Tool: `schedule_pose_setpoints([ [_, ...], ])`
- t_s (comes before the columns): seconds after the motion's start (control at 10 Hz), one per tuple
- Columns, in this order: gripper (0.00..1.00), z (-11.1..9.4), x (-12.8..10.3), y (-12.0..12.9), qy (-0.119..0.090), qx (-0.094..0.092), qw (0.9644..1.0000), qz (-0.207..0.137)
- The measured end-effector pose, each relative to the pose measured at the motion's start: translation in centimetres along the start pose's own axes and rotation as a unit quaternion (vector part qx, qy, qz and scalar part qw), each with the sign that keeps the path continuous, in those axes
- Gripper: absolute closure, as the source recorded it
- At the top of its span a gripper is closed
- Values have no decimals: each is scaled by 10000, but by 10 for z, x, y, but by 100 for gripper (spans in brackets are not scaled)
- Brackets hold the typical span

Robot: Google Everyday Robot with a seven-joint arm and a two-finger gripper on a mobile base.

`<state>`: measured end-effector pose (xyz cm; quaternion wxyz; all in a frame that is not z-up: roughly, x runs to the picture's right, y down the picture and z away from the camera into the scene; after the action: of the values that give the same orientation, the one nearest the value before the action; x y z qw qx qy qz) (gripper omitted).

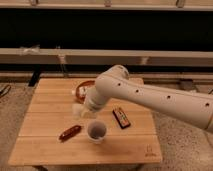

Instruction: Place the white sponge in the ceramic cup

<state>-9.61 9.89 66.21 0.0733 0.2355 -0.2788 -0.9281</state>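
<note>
The ceramic cup (96,130), small and white with a dark inside, stands upright near the front middle of the wooden table (45,147). My white arm reaches in from the right. Its gripper (83,112) hangs just left of and above the cup, over the table's middle. A small pale block, the white sponge (77,109), shows at the gripper's tip, held off the table and to the cup's upper left. The gripper is shut on it.
An orange-brown plate (86,85) with a white packet (80,92) sits at the table's back, partly behind my arm. A reddish-brown oblong thing (70,132) lies left of the cup. A dark bar (121,118) lies to its right. A dark bench runs behind.
</note>
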Motion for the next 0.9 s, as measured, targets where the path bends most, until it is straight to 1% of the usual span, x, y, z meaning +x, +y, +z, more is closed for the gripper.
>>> schedule_pose_setpoints([
  [0.1, 100, 1, -1, 0, 101, -43, 9999, 51],
  [0.2, 100, 2, -5, -3, 349, -68, 9992, 176],
  [0.3, 100, 1, -11, -10, 638, -64, 9976, 276],
  [0.4, 100, 0, -18, -20, 780, -50, 9963, 350],
  [0.7, 100, 2, -26, -45, 1029, 37, 9935, 484],
  [0.9, 100, 1, -24, -53, 1139, 81, 9923, 481],
])
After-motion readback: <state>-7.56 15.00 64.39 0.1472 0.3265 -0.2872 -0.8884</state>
